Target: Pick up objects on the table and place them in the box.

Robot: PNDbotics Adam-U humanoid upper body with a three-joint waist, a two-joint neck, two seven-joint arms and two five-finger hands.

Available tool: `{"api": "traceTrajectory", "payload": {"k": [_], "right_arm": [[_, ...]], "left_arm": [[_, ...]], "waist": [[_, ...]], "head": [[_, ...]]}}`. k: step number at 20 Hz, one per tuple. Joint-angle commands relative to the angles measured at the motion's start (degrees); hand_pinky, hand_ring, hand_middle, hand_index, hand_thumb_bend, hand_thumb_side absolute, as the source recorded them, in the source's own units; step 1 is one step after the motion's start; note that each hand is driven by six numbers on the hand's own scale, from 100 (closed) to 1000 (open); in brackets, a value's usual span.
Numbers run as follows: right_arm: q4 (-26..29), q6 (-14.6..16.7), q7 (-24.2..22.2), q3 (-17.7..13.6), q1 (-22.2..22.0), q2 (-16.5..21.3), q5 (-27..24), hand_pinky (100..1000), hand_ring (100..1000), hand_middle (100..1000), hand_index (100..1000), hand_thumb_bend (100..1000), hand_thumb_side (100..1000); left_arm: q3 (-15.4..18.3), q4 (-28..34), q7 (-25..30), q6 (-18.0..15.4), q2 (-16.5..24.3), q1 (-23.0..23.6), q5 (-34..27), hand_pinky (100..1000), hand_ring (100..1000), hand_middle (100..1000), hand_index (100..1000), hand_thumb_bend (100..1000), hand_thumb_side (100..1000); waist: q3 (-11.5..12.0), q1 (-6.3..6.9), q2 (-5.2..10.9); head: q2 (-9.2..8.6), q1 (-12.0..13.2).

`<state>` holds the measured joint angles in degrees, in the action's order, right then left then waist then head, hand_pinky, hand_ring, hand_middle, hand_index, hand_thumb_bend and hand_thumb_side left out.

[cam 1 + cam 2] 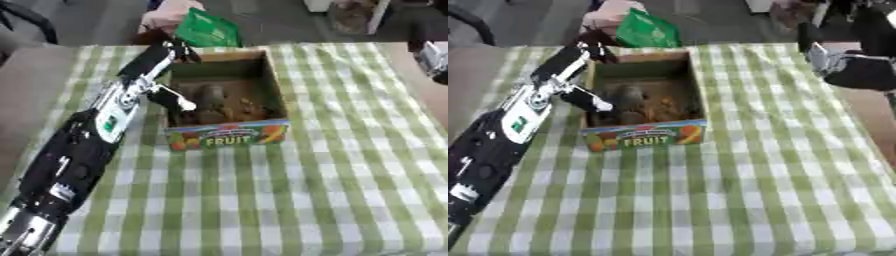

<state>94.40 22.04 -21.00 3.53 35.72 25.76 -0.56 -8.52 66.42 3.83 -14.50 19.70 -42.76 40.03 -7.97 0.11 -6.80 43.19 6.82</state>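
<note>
The left hand (166, 55) is extended to the far left corner of the cardboard fruit box (229, 136), fingers open and empty; the right hand (846, 62) is raised, finger state indiscernible.

Box (229, 132) sits upper-middle on the table (332, 190), stuff piled inside it (214, 105) — left hand (162, 60) over its upper-left rim, packet (208, 29) just behind, right hand (852, 65) far upper right.
</note>
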Motion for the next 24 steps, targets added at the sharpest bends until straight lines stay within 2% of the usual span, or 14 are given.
{"api": "traceTrajectory", "payload": {"k": [1, 2, 5, 11, 16, 20, 24], "right_arm": [[0.7, -0.1, 0.4, -0.8, 0.4, 1.3, 0.4, 858, 945, 804, 883, 100, 252], [0.7, -0.1, 0.4, -0.8, 0.4, 1.4, 0.4, 857, 945, 804, 883, 100, 258], [0.5, -0.2, 0.6, -1.1, 0.1, 1.5, 0.4, 857, 945, 803, 883, 100, 280], [0.2, -0.8, 1.4, -2.3, -1.4, 1.9, 0.4, 855, 949, 801, 886, 100, 291], [-0.2, -1.6, 2.5, -3.6, -3.5, 1.8, 0.3, 851, 949, 795, 880, 100, 310], [-0.4, -2.5, 3.1, -4.0, -4.9, 0.8, 0.1, 847, 948, 790, 877, 100, 322], [-0.2, -2.8, 3.2, -4.1, -5.2, 0.6, 0.0, 847, 948, 790, 877, 100, 322]], "left_arm": [[2.4, 5.5, -2.3, 0.8, 2.3, 0.7, -3.3, 742, 648, 617, 718, 777, 185], [3.0, 7.1, -3.1, 0.9, 2.5, 1.7, -4.3, 727, 609, 585, 704, 769, 179], [4.6, 11.9, -5.9, 1.7, 2.6, 5.6, -7.2, 716, 585, 561, 688, 753, 169], [7.7, 20.7, -10.2, 6.3, -1.6, 14.4, -12.7, 704, 569, 547, 679, 702, 125], [8.7, 27.8, -11.2, 10.4, -0.9, 21.6, -17.2, 701, 563, 542, 678, 675, 100], [8.8, 34.2, -11.5, 11.7, -1.1, 27.8, -21.1, 701, 562, 542, 678, 672, 100], [9.0, 37.8, -11.0, 13.5, -0.6, 29.5, -25.2, 701, 562, 542, 678, 672, 100]], "waist": [[0.2, -0.12, 0.6], [0.4, -0.07, 0.54], [0.8, 0.15, 0.22], [1.7, 0.31, -0.64], [2.4, 0.57, -0.63], [2.5, 0.52, -0.42], [2.5, 0.51, -0.36]], "head": [[-0.83, -0.6], [-0.91, -0.6], [-1.11, -0.8], [-1.58, -1.5], [-1.17, -1.0], [-0.61, -1.1], [-0.49, -1.0]]}}
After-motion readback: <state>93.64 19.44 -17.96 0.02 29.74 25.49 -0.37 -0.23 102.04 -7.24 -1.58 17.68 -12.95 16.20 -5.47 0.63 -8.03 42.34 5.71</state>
